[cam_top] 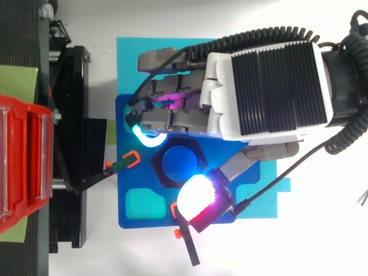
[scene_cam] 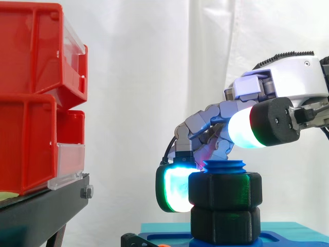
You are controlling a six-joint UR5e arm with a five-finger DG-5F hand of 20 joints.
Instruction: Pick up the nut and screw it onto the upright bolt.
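Nut (scene_cam: 224, 190) is already on the upright bolt (cam_top: 180, 163), blue tip poking just above it, so pick-up looks done. It sits on a 2nd black hex piece (scene_cam: 224, 225), so prob. near fully down; maybe final tightening left. Hand (cam_top: 267, 86) is right at the nut; can't tell if it grips. Around: blue base plate (cam_top: 259, 198), orange-tipped clamp (cam_top: 131, 159), red bins (scene_cam: 31, 103) on black stand (scene_cam: 41, 211) well off. Nothing blocks.

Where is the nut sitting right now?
In the side view the black nut sits low and right of centre, around the upright blue bolt whose top pokes out, stacked on a matching black piece, below the hand.
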